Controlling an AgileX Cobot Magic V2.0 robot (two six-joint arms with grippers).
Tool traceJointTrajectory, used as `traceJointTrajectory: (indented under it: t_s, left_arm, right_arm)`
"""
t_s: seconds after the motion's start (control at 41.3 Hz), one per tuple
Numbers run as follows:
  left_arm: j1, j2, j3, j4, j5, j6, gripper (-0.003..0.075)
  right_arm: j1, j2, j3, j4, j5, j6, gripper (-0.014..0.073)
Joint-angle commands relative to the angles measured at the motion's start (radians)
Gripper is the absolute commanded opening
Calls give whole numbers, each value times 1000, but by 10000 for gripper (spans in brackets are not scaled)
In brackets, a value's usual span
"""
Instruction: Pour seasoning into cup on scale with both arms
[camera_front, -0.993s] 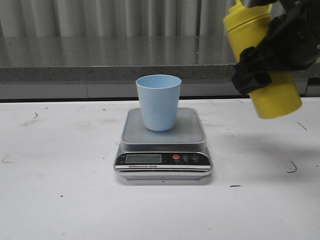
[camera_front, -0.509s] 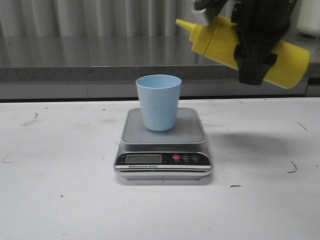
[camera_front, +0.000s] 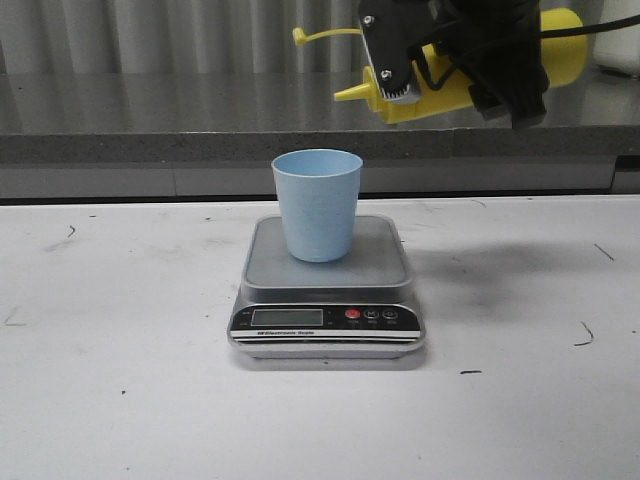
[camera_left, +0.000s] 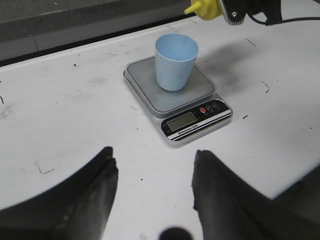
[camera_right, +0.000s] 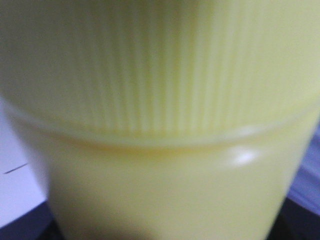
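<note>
Now the yellow squeeze bottle (camera_front: 455, 70) lies almost level in the air, high and right of the cup, its pointed nozzle (camera_front: 352, 93) aimed left; a second ago it hung nearly upright well off to the right, and half a second ago it was slanted with the nozzle raised; so it has swung over and travelled left in that short span. The tethered tip cover (camera_front: 300, 36) stands off on its thin strap above the nozzle, so the nozzle looks uncapped. The right tool (camera_front: 470, 55) is clamped round the bottle's middle; the right wrist view is filled with blurred yellow ribbed plastic, which fits a close grip. The left tool (camera_left: 152, 182) hangs high over the white surface (camera_front: 120, 400) with its two dark fingers spread wide and nothing between them, well apart from the scale.

The pale blue tumbler (camera_front: 318, 204) stands upright on the grey platform of the digital kitchen scale (camera_front: 327, 290), unmoved across all three front views; I cannot see into it, nor read the display (camera_front: 287, 317).

Judgement: this is the approach and tilt stage; the nozzle tip sits above the rim and slightly right of its middle, not yet clearly over the mouth; nothing visible is flowing. The bottle likely needs a little more leftward travel and a downward tip; a squeeze too early would land on the platform and spoil the reading.
</note>
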Motion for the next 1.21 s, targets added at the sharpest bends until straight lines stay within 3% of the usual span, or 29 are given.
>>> traceJointTrajectory:
  t_s: [0.0,0.145,0.387,0.484,0.605,0.823,1.017,1.187]
  left_arm:
    - [-6,3,-28,-9,-75,-3,355]
    - [-6,3,-28,-9,-75,-3,355]
    - [-6,3,-28,-9,-75,-3,355]
    - [-6,3,-28,-9,-75,-3,355]
    - [-6,3,-28,-9,-75,-3,355]
    - [-6,3,-28,-9,-75,-3,355]
    - [-6,3,-28,-9,-75,-3,355]
    - [-6,3,-28,-9,-75,-3,355]
  right_arm:
    - [6,-56,-42,-204,-45,-10,361]
    - [6,-56,-42,-275,-66,-10,361]
    - [6,-56,-42,-251,-64,19,361]
    - [5,-56,-42,-191,-57,141,361]
    - [4,-56,-42,-101,-26,386,361]
    - [4,-80,-42,24,99,589,361]
    - [-39,-198,-24,307,62,629,361]
    - [-98,-354,109,449,-134,662,361]
